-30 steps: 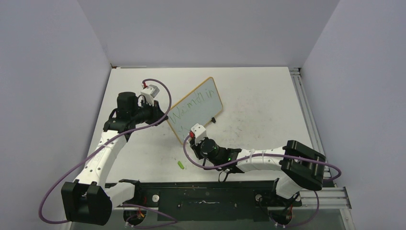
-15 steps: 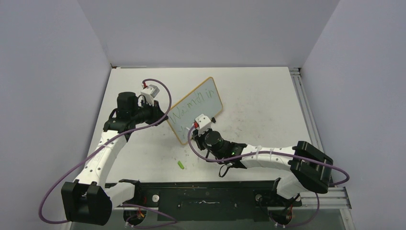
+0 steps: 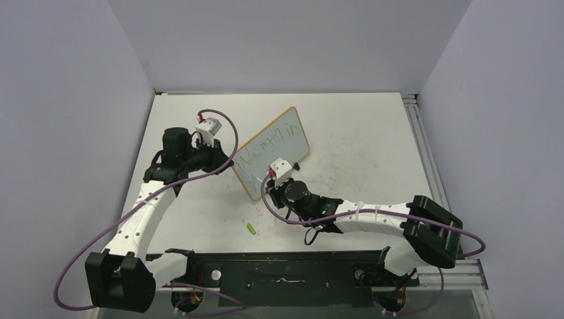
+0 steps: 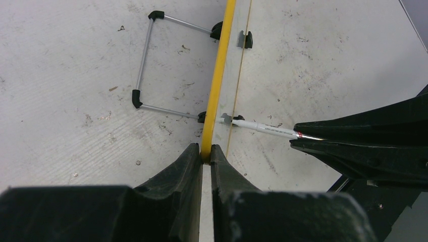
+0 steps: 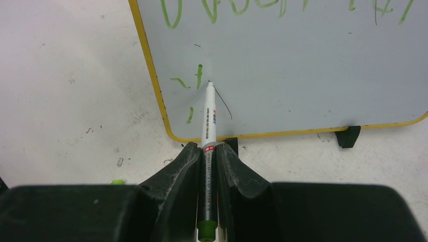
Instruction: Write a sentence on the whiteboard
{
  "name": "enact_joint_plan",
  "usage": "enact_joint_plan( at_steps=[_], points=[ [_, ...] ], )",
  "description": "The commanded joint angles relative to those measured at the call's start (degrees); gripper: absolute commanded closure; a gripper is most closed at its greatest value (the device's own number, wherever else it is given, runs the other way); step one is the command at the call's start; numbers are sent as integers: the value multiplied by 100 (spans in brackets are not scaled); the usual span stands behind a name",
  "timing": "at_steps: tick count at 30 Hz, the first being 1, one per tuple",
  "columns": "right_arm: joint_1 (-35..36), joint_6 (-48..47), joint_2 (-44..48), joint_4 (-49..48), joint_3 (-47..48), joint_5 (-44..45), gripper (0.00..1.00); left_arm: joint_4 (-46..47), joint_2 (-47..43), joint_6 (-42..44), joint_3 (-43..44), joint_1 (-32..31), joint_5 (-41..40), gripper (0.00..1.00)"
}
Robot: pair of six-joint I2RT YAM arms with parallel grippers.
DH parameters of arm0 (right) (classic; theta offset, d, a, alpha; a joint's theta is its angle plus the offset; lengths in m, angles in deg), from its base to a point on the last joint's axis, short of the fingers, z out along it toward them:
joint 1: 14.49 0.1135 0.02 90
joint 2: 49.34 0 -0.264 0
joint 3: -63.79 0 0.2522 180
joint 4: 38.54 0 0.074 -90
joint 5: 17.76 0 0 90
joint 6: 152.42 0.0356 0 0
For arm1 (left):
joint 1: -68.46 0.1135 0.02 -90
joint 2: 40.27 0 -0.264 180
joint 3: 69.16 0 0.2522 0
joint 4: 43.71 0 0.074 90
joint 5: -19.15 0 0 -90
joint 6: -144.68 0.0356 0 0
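The whiteboard (image 3: 279, 143) stands tilted on the table, yellow-framed, with the green sentence (image 3: 265, 150) across its face. My left gripper (image 3: 227, 161) is shut on the board's left edge; in the left wrist view the yellow frame (image 4: 219, 75) runs straight into the closed fingertips (image 4: 206, 152). My right gripper (image 5: 206, 147) is shut on a white and grey marker (image 5: 208, 121). The marker's tip rests on the board (image 5: 313, 75) near its lower left corner, beside short green strokes (image 5: 199, 76) under the first line of writing (image 5: 174, 12). From the left wrist the marker (image 4: 265, 129) meets the board's front.
A green marker cap (image 3: 252, 228) lies on the table in front of the board, also at the right wrist view's lower left (image 5: 117, 182). The board's wire stand (image 4: 144, 65) sticks out behind it. Black feet (image 5: 348, 136) hold its lower edge.
The right arm swung forward and brought the marker up to the board's lower left area, then held there. The left arm and the board have not moved.
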Motion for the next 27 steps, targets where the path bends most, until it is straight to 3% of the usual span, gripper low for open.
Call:
enact_joint_plan(
  at_steps=[1,27],
  points=[
    [17,-55,77,-402,243,-112,95,-74,17,65,113,6,-51,100],
    [32,-38,-243,-458,267,-101,95,-77,-4,68,115,6,-61,100]
  ],
)
